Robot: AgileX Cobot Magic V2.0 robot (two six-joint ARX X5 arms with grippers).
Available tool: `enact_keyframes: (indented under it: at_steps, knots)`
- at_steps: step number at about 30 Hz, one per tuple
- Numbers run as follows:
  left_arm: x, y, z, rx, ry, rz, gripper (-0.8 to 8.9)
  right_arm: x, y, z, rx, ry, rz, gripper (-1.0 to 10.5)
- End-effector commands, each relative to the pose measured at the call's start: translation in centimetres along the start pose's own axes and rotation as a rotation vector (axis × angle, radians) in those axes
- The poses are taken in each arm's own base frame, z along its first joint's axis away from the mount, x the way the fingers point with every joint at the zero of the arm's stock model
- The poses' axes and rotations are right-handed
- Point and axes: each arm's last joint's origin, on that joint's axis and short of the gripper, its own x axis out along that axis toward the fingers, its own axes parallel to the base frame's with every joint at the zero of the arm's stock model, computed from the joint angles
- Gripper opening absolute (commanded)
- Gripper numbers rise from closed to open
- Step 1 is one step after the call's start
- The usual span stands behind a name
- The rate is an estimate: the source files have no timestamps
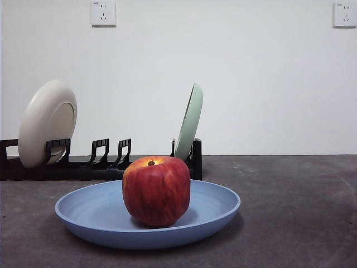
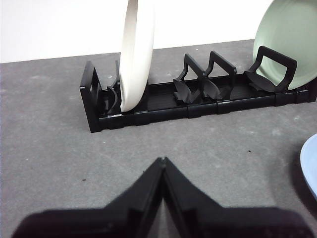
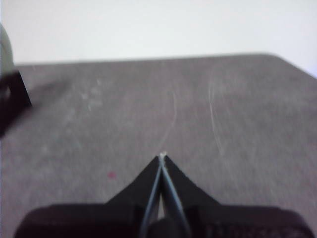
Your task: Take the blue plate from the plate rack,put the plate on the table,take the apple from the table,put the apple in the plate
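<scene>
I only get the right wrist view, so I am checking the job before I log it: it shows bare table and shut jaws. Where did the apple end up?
Observer: The apple sits in the blue plate, which lies flat on the table in front of the plate rack.
Operator: What is left in the rack?
Observer: A cream plate at one end and a green plate at the other, both on edge.
Operator: And the left gripper?
Observer: The left gripper is shut and holds nothing, facing the rack.
</scene>
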Motion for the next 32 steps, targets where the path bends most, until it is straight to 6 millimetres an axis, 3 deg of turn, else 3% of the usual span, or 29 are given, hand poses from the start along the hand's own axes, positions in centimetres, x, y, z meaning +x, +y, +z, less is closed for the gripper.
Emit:
enact_keyframes:
  at_steps: [1,32]
  knots:
    - [0.08,0.03,-0.23,0.011,0.001,0.003,-0.03,0.08,-0.03,-0.53,-0.032,0.031,-0.008,0.0]
    - [0.08,0.03,-0.23,0.011,0.001,0.003,-0.03,0.08,-0.02,-0.5,-0.022,0.027,0.011,0.0]
